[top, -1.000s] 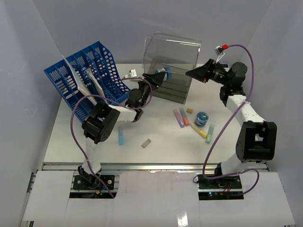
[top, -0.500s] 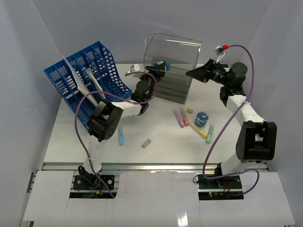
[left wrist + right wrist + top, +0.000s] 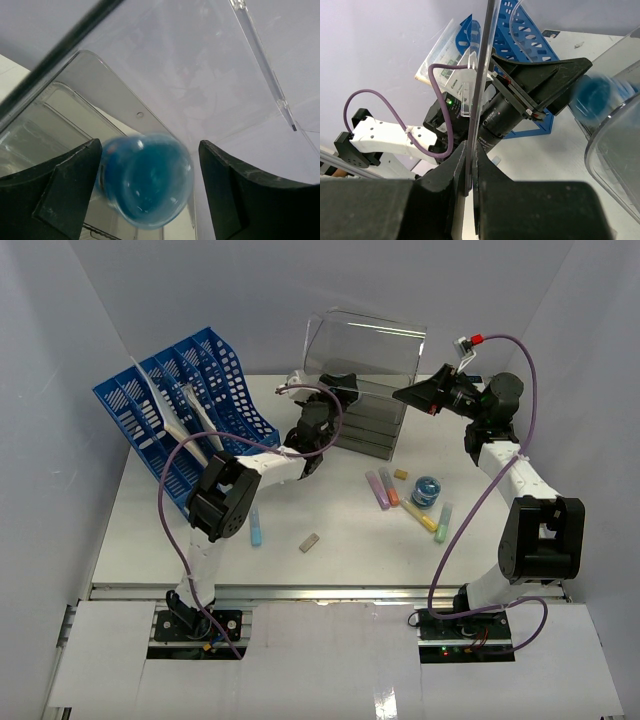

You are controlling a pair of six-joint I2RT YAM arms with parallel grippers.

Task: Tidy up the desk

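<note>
Left tool (image 3: 150, 150): hanging wide open at the clear box (image 3: 370, 352) top | blue roll (image 3: 147, 182): let go and dropping just past its fingertips (image 3: 60, 185), box opening just ahead | right tool (image 3: 471, 150): pinching the lid (image 3: 485, 60).

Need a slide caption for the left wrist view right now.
Open left gripper with a blurred blue round object just past its jaws, above the clear box.

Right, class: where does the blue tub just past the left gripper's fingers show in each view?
Top: cannot be made out; the left gripper covers that spot.
Left wrist: blue tub, blurred, bottom centre between the fingers.
Right wrist: blurred, right edge, beside that gripper's tip.
Shared landmark: the raised clear lid.
</note>
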